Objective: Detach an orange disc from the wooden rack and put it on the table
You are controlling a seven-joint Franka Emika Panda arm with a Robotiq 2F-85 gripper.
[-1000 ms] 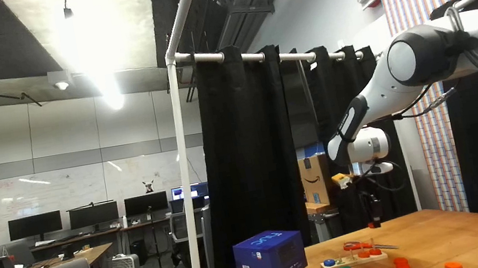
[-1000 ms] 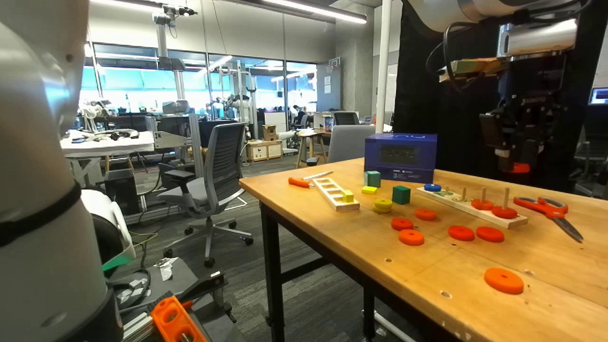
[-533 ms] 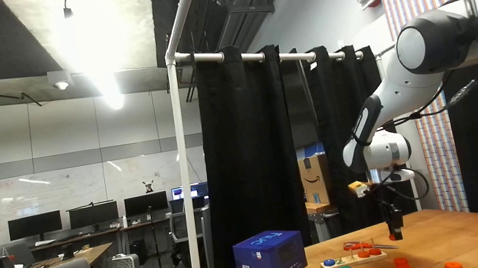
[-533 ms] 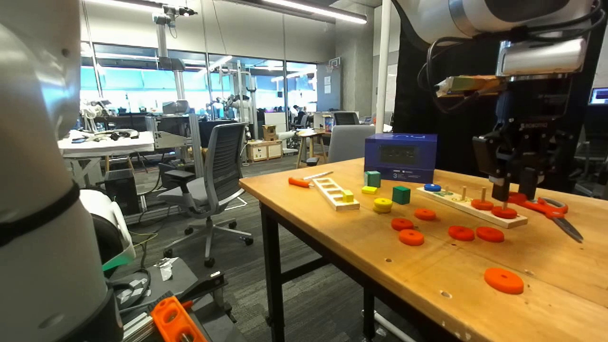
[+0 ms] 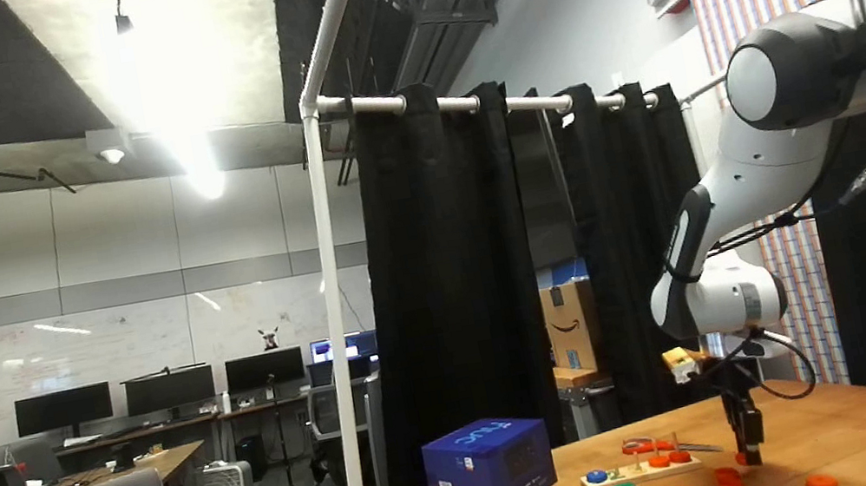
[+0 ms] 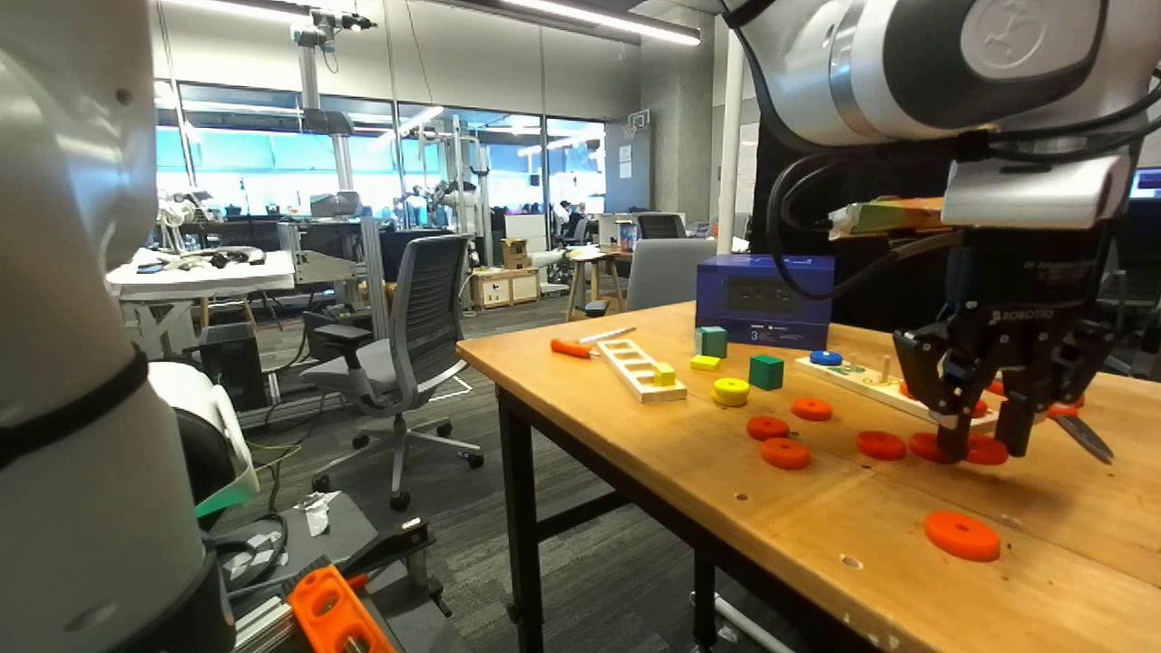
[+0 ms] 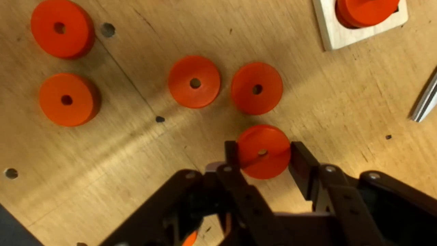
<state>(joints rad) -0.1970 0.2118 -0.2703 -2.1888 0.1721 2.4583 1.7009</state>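
Wrist view had the Robotiq gripper (image 7: 263, 155) spread only as wide as the one orange disc (image 7: 263, 162) it held, a dark fingertip (image 7: 230, 152) set against the rim on each side. That disc sat roughly level, its center hole in plain sight. It was off the wooden rack (image 5: 639, 476), apart from it, and low over the table (image 6: 843, 508); I could not tell whether its underside met the wood. Just beside it lay a loose red-orange disc (image 7: 256, 102), with a twin (image 7: 194, 97) next to that one, and farther off, toward the edge of the view, was a pair of discs (image 7: 65, 112).

In an exterior view the rack, a pale strip with upright pegs, carried two rack discs (image 5: 680, 457), both red-orange, near one end and a blue disc (image 5: 596, 476) at the opposite end. Orange-handled scissors (image 5: 652, 445) lay just beside it. The robot arm (image 5: 772, 164) reached over the tabletop, and a black curtain (image 5: 454, 292) hung behind.

In an exterior view a lone disc (image 6: 962, 537) lay nearer the camera. Farther back were two green blocks (image 6: 766, 373), a yellow round piece (image 6: 730, 393) and a slotted wooden frame (image 6: 662, 394) with a yellow cube (image 6: 664, 373) at one end. An orange-handled tool (image 6: 571, 348) lay near the frame. A blue box (image 6: 765, 304) stood on the table in both exterior views.
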